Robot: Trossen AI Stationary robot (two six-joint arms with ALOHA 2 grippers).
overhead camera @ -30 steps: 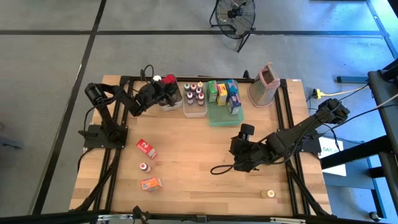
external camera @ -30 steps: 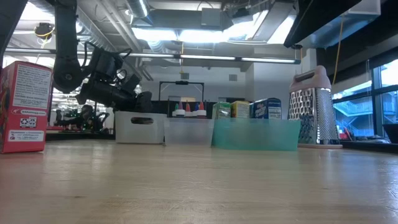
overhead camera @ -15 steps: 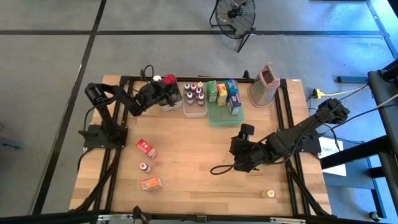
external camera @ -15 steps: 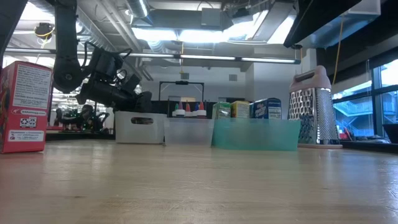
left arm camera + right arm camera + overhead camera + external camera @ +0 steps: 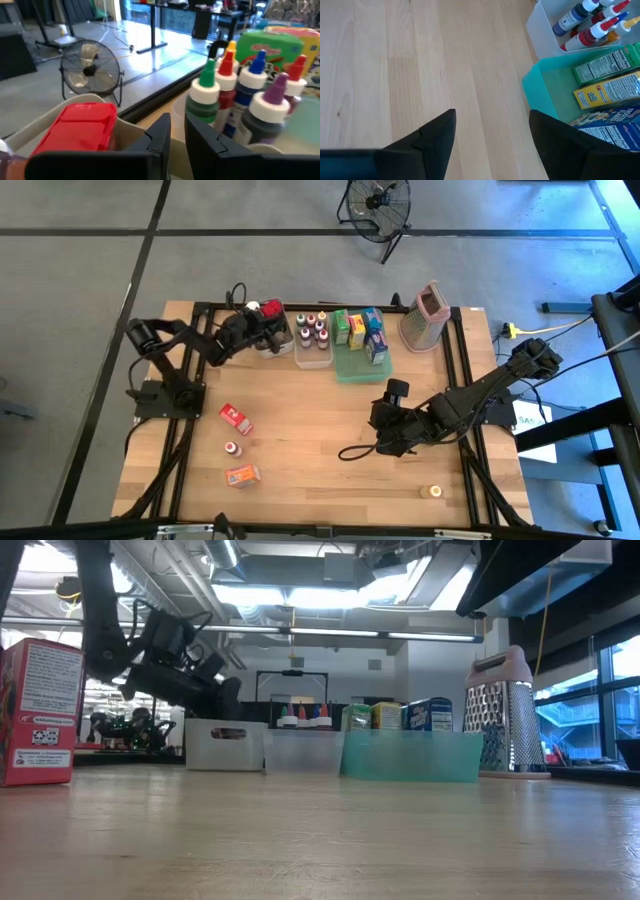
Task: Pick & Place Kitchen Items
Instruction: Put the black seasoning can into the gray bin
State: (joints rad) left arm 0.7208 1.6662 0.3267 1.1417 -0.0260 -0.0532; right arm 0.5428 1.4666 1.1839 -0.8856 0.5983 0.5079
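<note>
Red-lidded item (image 5: 85, 125) lodged in the white bin (image 5: 272, 340) at the surface's far edge, beside the bottle bin; left gripper (image 5: 177, 135) still at the white bin, jaws nearly closed on nothing, so placement judged done. Four items (image 5: 236, 418) remaining on the bare surface (image 5: 310, 430); right gripper (image 5: 490, 130) parked low mid-surface, jaws apart, empty.

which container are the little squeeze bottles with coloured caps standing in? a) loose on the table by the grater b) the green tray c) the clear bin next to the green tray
c: the squeeze bottles stand in the clear bin, beside the green tray that holds boxes.
</note>
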